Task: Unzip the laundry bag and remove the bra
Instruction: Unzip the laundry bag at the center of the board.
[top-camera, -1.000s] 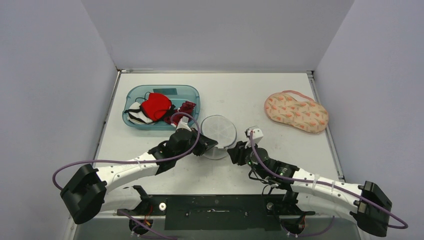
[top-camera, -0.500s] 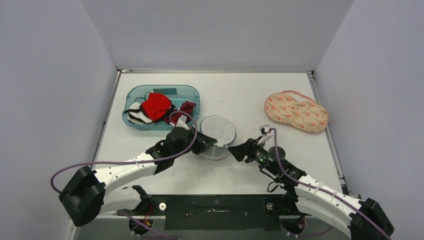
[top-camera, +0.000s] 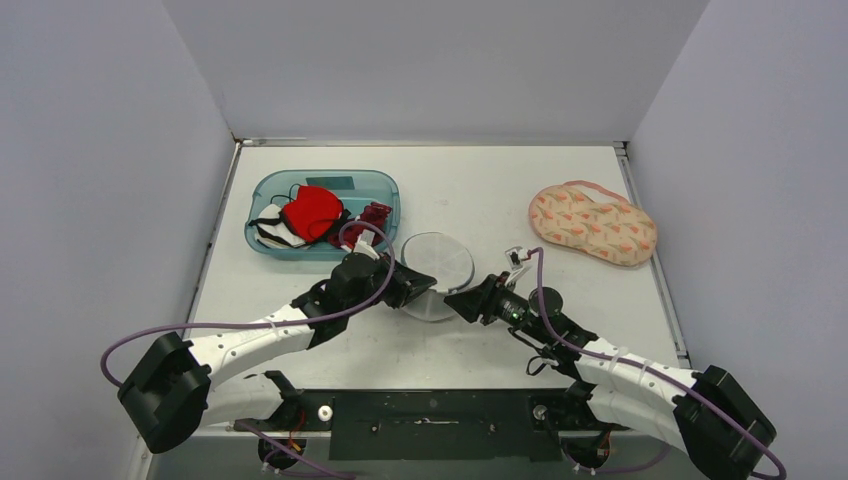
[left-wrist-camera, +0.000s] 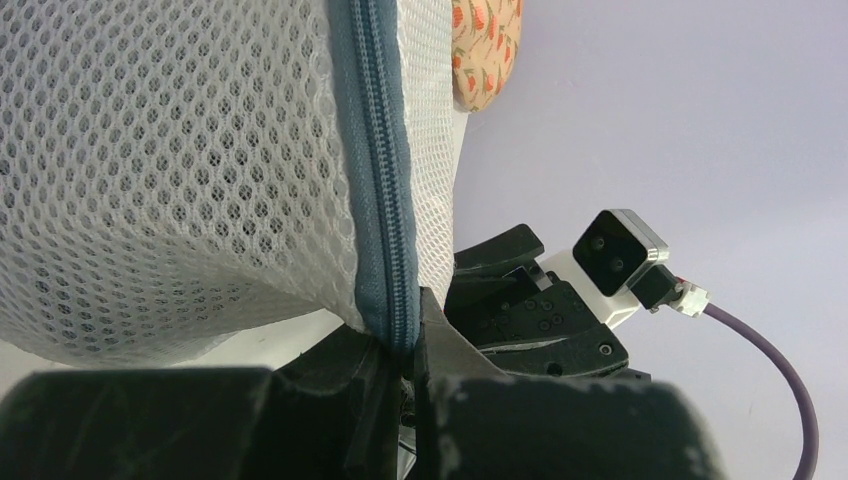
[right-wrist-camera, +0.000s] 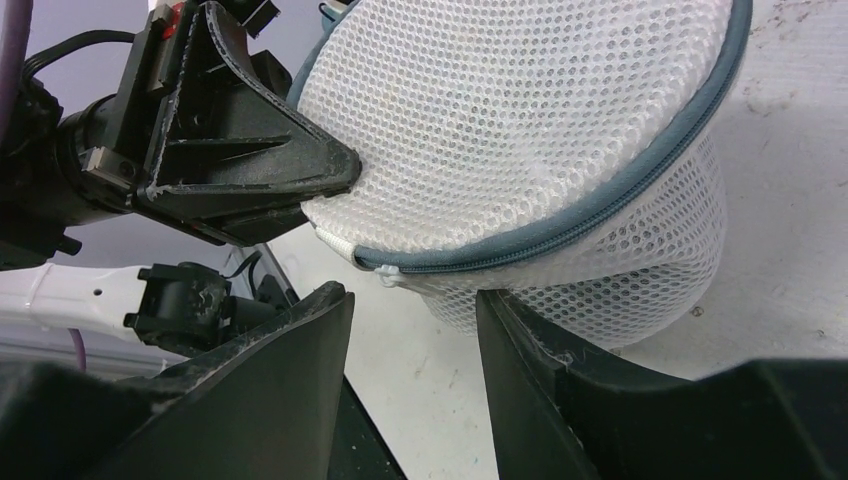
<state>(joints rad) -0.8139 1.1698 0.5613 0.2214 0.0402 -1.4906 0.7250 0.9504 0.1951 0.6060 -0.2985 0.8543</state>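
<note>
Top external: the laundry bag (top-camera: 440, 262) sits centrally on the surface (top-camera: 500, 190). Left wrist: the left fingers (left-wrist-camera: 445, 352) are clenched on the zipper seam (left-wrist-camera: 375, 180) — anchoring it. Right wrist: the right fingers (right-wrist-camera: 325, 325) are parted and empty, flanking the zipper pull (right-wrist-camera: 385, 272) — unzipping not yet begun; next, pinch it.

laundry bag (right-wrist-camera: 520, 130) contents: cannot tell | zipper (left-wrist-camera: 383, 200) end: hidden in left hand (left-wrist-camera: 405, 345)
</note>
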